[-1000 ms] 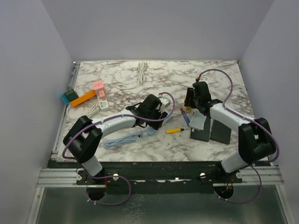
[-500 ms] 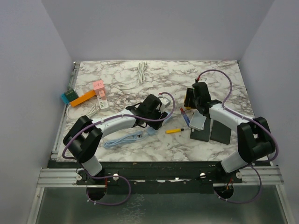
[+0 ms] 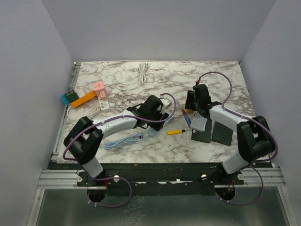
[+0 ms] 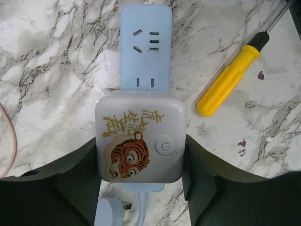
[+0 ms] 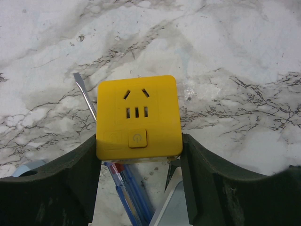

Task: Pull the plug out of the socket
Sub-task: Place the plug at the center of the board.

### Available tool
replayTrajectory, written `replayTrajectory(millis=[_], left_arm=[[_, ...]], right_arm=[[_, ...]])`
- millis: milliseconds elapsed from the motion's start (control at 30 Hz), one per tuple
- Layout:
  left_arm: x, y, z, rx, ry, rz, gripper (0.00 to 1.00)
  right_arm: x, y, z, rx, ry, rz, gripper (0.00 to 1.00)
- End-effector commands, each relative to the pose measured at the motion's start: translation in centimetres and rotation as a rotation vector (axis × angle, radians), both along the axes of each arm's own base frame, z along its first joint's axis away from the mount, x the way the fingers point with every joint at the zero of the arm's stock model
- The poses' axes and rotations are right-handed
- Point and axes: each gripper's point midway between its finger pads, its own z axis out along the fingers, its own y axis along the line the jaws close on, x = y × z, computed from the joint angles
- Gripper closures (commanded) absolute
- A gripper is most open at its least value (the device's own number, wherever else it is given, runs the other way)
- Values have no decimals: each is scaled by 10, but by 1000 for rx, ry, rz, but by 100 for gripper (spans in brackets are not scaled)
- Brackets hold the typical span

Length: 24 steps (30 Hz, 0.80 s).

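Marble tabletop, mid: my left gripper clamps tiger plug seated on blue socket strip; right gripper clamps yellow socket cube. Cube shows in wrist and top views.

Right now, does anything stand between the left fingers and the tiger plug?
Nothing visible does. The left fingers press both sides of the tiger plug, which sits on the blue power strip. The right fingers hold a yellow socket cube.
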Motion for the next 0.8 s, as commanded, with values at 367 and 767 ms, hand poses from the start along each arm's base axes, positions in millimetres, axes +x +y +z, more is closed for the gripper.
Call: replayTrajectory(millis=[367, 767], left_arm=[[-12, 46, -40, 218, 76, 45, 100], [-14, 44, -41, 210, 90, 40, 100]], right_arm=[[5, -2, 1, -7, -17, -5, 22], [4, -5, 21, -8, -61, -3, 8]])
